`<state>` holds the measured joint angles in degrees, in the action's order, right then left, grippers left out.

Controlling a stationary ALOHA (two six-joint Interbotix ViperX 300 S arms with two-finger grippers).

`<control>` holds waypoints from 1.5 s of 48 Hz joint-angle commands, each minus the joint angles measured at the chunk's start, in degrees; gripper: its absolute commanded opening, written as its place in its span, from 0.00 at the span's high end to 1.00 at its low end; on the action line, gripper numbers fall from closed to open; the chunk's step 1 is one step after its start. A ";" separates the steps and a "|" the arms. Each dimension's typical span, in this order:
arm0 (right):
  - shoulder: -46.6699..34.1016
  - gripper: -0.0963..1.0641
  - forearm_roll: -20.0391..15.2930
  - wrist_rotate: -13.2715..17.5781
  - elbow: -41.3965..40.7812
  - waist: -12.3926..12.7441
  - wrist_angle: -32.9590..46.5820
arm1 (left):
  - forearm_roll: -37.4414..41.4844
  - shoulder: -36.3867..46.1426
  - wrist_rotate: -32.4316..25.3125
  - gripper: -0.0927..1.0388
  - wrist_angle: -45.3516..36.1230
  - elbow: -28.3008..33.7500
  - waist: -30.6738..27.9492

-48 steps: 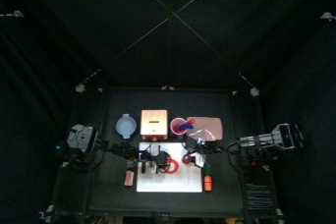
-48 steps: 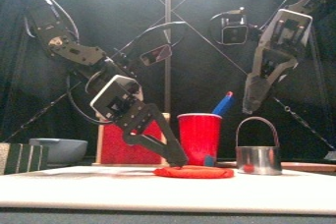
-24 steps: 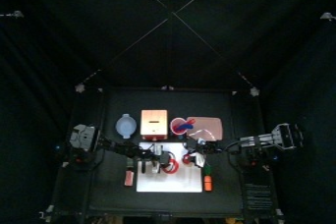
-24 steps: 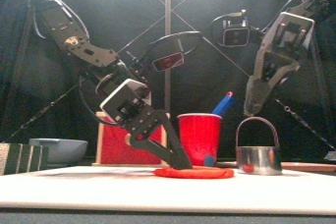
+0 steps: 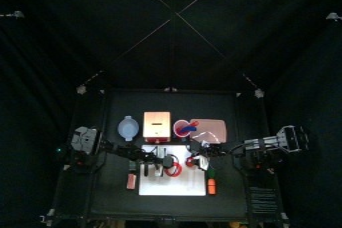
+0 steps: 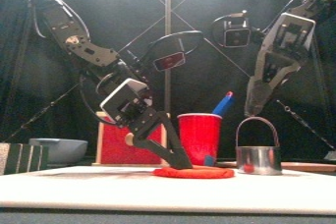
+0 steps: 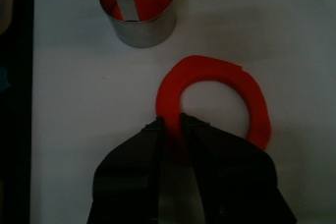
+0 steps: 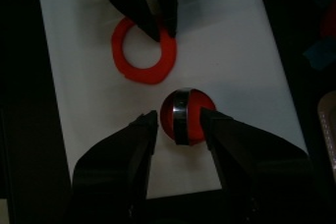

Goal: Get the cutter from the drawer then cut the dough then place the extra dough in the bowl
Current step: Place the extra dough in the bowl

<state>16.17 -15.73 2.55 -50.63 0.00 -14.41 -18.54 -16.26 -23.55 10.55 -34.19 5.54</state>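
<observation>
A red dough ring (image 6: 195,173) lies flat on the white cutting board (image 6: 157,194). My left gripper (image 6: 180,161) reaches down to the ring's left side. In the left wrist view its jaws (image 7: 175,122) are pinched together on the rim of the dough ring (image 7: 257,100). The metal cutter (image 6: 258,159) stands upright on the board to the right of the ring, with red showing inside it (image 7: 138,17). Above the cutter (image 8: 184,113) hangs my right gripper (image 8: 184,120), open, one jaw on each side and clear of the wire handle.
Behind the board stand the red cup (image 6: 199,138) with a blue knife, the wooden box with its red drawer front (image 6: 121,145), and the blue-grey bowl (image 6: 59,149) at the far left. A small red thing (image 5: 131,180) lies left of the board.
The left gripper has moved slightly down and sideways at the ring. The right gripper has hardly moved above the cutter.
</observation>
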 commanded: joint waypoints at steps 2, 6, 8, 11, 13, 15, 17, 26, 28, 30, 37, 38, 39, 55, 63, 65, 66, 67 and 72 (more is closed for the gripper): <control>1.32 0.24 0.00 -0.09 0.97 0.26 0.44 | 0.53 5.45 0.00 0.37 1.05 -0.62 -0.35; 1.41 0.24 0.09 -0.18 1.14 0.35 0.53 | 1.05 8.35 -0.35 0.38 2.55 -2.37 -0.88; 1.41 0.24 0.18 -0.18 1.14 0.35 0.53 | 1.05 10.02 -0.53 0.38 3.43 -3.34 -1.05; 1.32 0.24 0.26 -0.18 0.97 0.35 0.53 | 1.05 13.01 -0.53 0.38 4.22 -4.57 -1.23; 1.32 0.24 0.26 -0.18 0.88 0.35 0.53 | 1.14 15.29 -0.70 0.38 4.48 -5.45 -1.49; 1.32 0.24 0.35 -0.18 0.88 0.35 0.53 | 1.23 17.67 -0.97 0.38 4.48 -6.42 -2.20; 1.41 0.24 0.44 -0.18 0.88 0.44 0.62 | 1.23 20.04 -1.23 0.38 4.48 -7.47 -3.25; 1.32 0.24 0.88 -0.18 0.70 0.79 0.62 | 1.49 30.76 -3.08 0.38 2.99 -10.20 -7.38; 1.32 0.24 0.97 -0.18 0.70 0.88 0.62 | 1.85 33.22 -3.78 0.38 1.85 -10.55 -8.26; 1.32 0.24 0.97 -0.18 0.70 0.97 0.62 | 1.93 34.98 -4.31 0.38 0.62 -10.90 -9.23; 1.23 0.24 1.23 -0.26 0.62 1.14 1.32 | 1.85 41.92 -4.92 0.38 -3.78 -13.18 -14.68; 1.23 0.24 1.41 -0.26 0.70 1.14 1.58 | 1.76 43.15 -4.92 0.38 -4.04 -13.71 -15.56; 1.23 0.24 1.49 -0.26 0.70 1.14 1.67 | 1.76 43.95 -4.92 0.38 -4.22 -14.06 -16.00; 0.79 0.24 3.43 -0.26 0.88 1.32 3.69 | -1.85 60.29 -4.83 0.38 -8.26 -26.28 -30.50; 0.79 0.24 3.78 -0.18 0.79 1.32 3.96 | -2.02 63.46 -5.01 0.38 -13.62 -29.44 -36.56; 0.79 0.24 3.78 -0.18 0.70 1.32 3.96 | -1.23 63.37 -5.01 0.38 -15.03 -29.79 -37.97; 0.79 0.24 3.78 -0.18 0.70 1.32 3.96 | -0.88 63.19 -5.01 0.38 -15.56 -29.88 -38.41; 0.79 0.24 3.78 -0.18 0.70 1.41 3.96 | -0.26 62.93 -5.01 0.37 -16.35 -29.97 -39.02; 0.79 0.24 3.60 -0.18 0.70 1.32 3.96 | 1.23 61.96 -4.83 0.36 -19.78 -30.67 -41.57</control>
<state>16.17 -11.95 2.46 -50.63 1.14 -10.90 -18.11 46.41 -28.48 -7.56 -65.39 -34.28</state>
